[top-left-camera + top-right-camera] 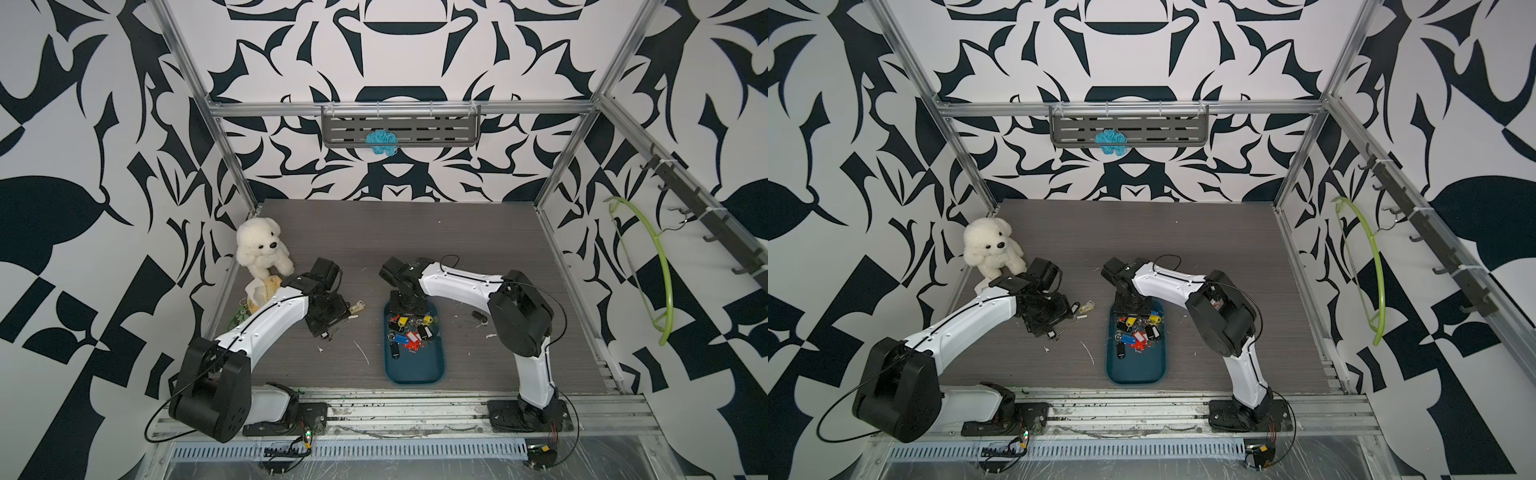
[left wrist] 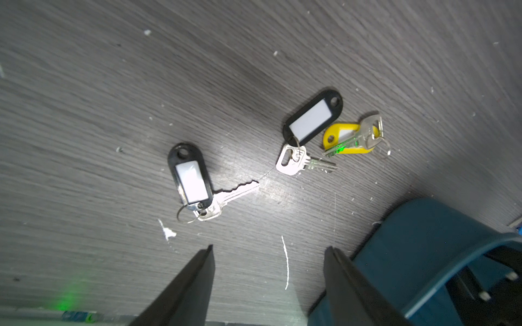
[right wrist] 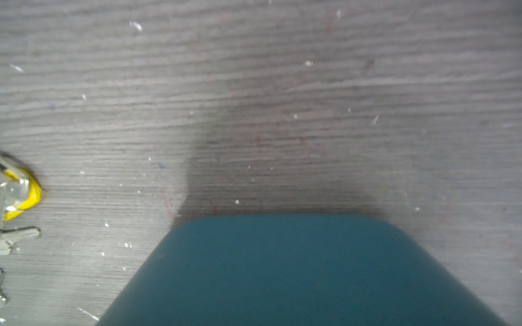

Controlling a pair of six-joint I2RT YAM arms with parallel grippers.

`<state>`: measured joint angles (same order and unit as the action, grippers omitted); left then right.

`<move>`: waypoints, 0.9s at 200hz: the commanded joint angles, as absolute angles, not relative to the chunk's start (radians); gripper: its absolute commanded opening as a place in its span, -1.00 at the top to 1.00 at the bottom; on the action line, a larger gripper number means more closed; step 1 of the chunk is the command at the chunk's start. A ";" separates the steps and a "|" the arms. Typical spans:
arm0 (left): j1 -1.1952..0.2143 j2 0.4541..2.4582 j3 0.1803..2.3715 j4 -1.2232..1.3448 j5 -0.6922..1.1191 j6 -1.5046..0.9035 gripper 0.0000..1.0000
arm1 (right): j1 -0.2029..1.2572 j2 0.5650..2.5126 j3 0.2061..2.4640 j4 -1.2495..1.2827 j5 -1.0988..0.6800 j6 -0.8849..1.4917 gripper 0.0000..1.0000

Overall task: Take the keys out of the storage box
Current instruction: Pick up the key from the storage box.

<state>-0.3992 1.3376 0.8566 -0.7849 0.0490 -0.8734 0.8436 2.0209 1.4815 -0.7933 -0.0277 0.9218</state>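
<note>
Here, the right arm bends at the elbow, the right gripper [image 1: 409, 307] pointing straight down into the 12 o'clock end of the box [image 1: 415, 374], just beyond the heaped keys [image 1: 409, 332]. Whether its jaws are parted I cannot tell. At the box's 10 o'clock the left gripper [image 2: 269, 248] hangs low over the table [image 1: 374, 241], fingers [image 2: 192, 288] wide apart and empty, three loose keys [image 2: 192, 180] near it.

on your grey wood-grain table [image 1: 374, 232] you've got the teal storage box [image 1: 415, 368], a white plush bear [image 1: 261, 249] and four tagged keys [image 2: 312, 118] lying beside the box.
</note>
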 commanded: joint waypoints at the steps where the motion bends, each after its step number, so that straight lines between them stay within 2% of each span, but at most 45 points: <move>1: -0.397 1.348 0.831 -0.788 0.057 -0.862 -0.37 | 0.842 2.022 1.475 -0.798 -0.008 0.936 0.01; 19: -0.398 1.348 0.827 -0.788 0.058 -0.861 -0.37 | 0.842 2.020 1.466 -0.797 -0.018 0.933 0.11; 69: -0.397 1.347 0.828 -0.788 0.059 -0.861 -0.36 | 0.844 2.023 1.446 -0.809 -0.023 0.933 0.11; 85: -0.397 1.346 0.830 -0.790 0.059 -0.861 -0.37 | 0.843 2.022 1.440 -0.813 -0.021 0.933 0.21; 138: -0.397 1.339 0.831 -0.796 0.058 -0.861 -0.36 | 0.844 1.972 1.417 -0.819 -0.014 0.933 0.79; 158: -0.396 1.336 0.833 -0.799 0.057 -0.862 -0.36 | 0.844 1.954 1.425 -0.840 -0.005 0.931 0.90; 180: -0.397 1.331 0.835 -0.804 0.055 -0.861 -0.36 | 0.843 1.929 1.434 -0.863 0.002 0.928 0.92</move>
